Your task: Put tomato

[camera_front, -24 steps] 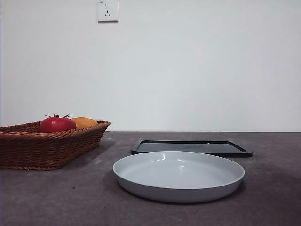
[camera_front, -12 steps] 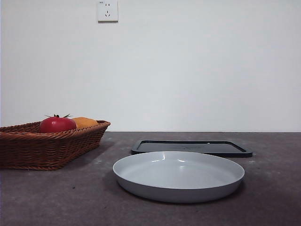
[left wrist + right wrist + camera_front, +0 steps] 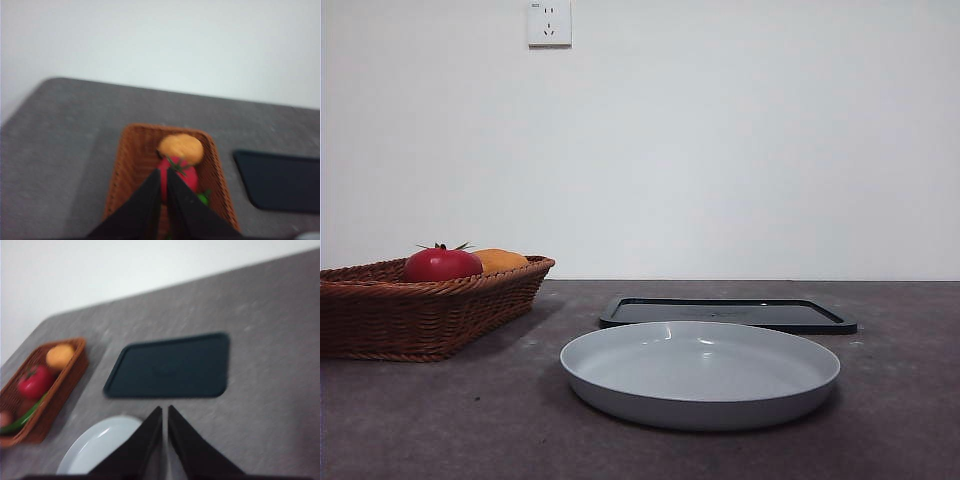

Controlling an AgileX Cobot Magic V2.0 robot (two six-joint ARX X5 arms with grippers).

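Note:
The red tomato (image 3: 441,264) with a green stem lies in the brown wicker basket (image 3: 380,320) at the left, next to an orange-yellow fruit (image 3: 500,260). In the left wrist view the tomato (image 3: 182,175) shows just past my left gripper (image 3: 163,175), which is shut, empty and high up, short of the basket (image 3: 132,165). My right gripper (image 3: 164,412) is shut and empty, high above the table on the near side of the plate. It sees the tomato (image 3: 34,381) far off in the basket. Neither gripper shows in the front view.
A light grey round plate (image 3: 700,375) sits in the middle front, also seen in the right wrist view (image 3: 97,450). A flat black tray (image 3: 725,313) lies behind it. A green vegetable (image 3: 22,417) also lies in the basket. A wall socket (image 3: 549,22) is behind.

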